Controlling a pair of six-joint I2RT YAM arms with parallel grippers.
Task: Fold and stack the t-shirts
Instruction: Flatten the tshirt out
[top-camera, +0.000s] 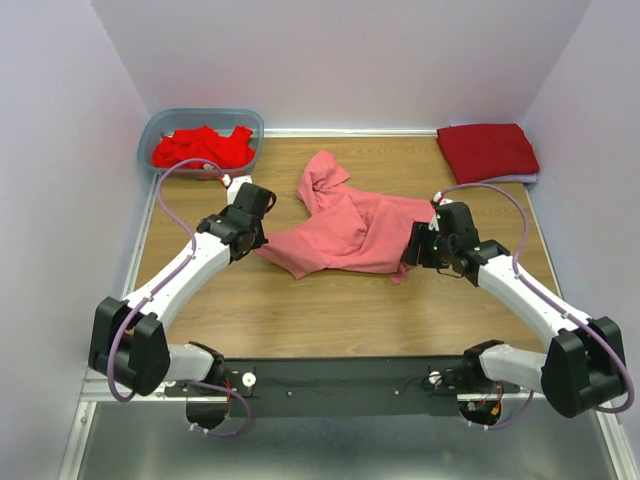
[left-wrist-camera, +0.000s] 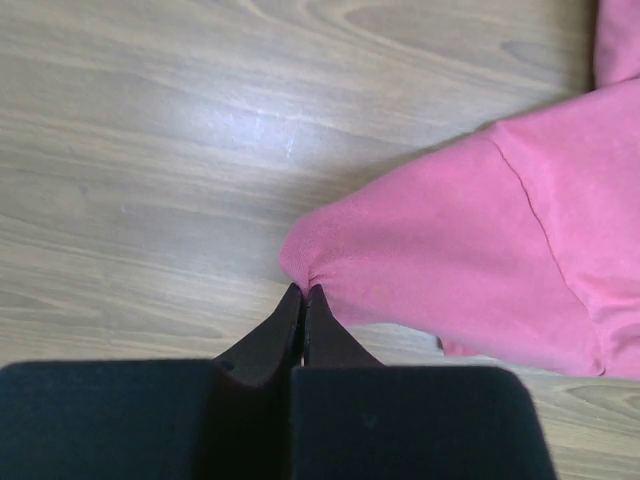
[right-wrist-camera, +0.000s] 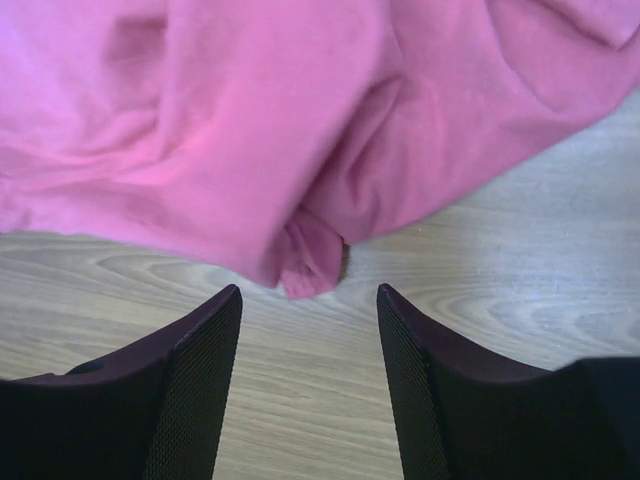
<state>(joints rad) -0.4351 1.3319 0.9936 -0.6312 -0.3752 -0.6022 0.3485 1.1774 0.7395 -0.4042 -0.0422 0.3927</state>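
Finds the pink tee (top-camera: 350, 228) crumpled at mid-worktop, spread from left of centre to right of centre, with one bunched part reaching toward the far side. Pinches its near-left corner in the left fingers (left-wrist-camera: 303, 305), pressed tight together, with the cloth puckered right at the tips. Holds the right fingers (right-wrist-camera: 232, 300) wide apart at the tee's right edge, low over the worktop (top-camera: 330, 310), gripping nothing. Shows a small folded tip of the hem just beyond the gap between those tips; cannot tell whether either tip touches it. Shows bare wood grain under the right fingers and beside the pinched corner on the left. Has red tees (top-camera: 200, 148) heaped loose in the tub (top-camera: 160, 125) at the far-left corner. Has a crimson tee (top-camera: 487, 150) folded flat at the far-right corner, well apart from the pink one. Angles both arms inward from the near edge, the left toward the tee's left end, the right toward its right end.
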